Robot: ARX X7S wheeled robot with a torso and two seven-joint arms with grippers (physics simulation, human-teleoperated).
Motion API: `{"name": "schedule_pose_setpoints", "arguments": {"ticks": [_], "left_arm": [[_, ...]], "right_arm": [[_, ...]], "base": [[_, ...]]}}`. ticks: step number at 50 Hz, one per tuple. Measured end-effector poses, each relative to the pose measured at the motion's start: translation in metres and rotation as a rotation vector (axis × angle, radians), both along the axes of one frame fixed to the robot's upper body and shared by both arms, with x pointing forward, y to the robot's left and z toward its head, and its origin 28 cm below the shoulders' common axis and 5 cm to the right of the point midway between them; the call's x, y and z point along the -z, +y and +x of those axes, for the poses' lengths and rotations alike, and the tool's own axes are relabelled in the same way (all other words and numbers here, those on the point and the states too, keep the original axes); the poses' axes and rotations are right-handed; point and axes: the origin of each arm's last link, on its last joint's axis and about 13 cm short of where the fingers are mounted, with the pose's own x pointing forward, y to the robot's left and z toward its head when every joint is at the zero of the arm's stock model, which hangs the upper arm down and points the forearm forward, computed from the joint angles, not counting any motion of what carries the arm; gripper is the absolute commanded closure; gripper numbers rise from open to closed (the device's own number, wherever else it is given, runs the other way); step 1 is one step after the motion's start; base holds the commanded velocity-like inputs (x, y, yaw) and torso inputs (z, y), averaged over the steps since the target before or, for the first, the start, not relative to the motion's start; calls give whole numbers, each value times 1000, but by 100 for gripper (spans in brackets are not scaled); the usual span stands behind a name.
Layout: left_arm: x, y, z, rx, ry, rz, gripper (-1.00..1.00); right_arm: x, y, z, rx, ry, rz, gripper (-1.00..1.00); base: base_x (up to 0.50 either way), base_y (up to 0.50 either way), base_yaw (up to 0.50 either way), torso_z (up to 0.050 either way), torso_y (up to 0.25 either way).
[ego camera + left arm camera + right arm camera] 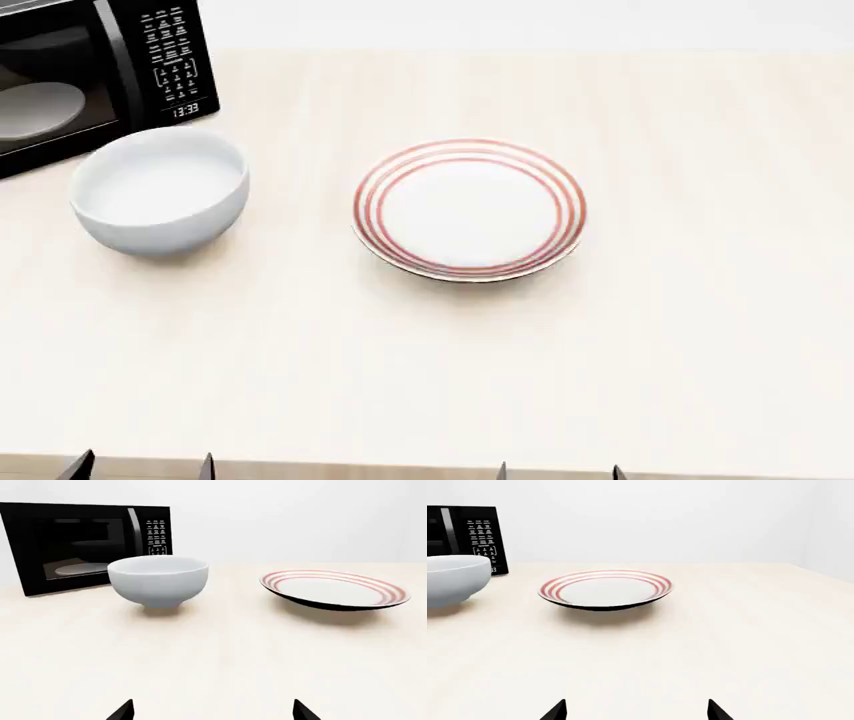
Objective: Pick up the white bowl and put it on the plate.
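In the head view the white bowl (pixel 159 203) sits at the left of the frame on the desk (pixel 694 330), apart from the plate (pixel 470 209) at centre. Left fingers (pixel 83 465) and right fingers (pixel 503 471) are spread, empty, at the bottom edge.

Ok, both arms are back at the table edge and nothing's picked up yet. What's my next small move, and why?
Probably ease the left gripper forward toward the white bowl. The bowl stands on the table on the robot's left, in front of the microwave and apart from the plate, which is bare. The left fingertips look spread and hold nothing, and the table between them and the bowl is bare.
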Motion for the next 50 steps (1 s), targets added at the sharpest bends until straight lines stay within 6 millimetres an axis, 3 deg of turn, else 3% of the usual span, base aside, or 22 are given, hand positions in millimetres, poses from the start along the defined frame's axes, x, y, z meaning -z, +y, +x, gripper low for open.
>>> {"name": "schedule_pose_setpoints", "arguments": {"ticks": [25,50], "left_arm": [[-8,0,0,-8,-38,62,-100],[-75,7,-11,-71,-223,49,-100]], "right_arm": [[-4,1,-1,15,1,-35,-100],[-89,-5,-23,58,-256,-31,-100]], "base": [[0,0,0,0,0],[0,0,0,0,0]]}}
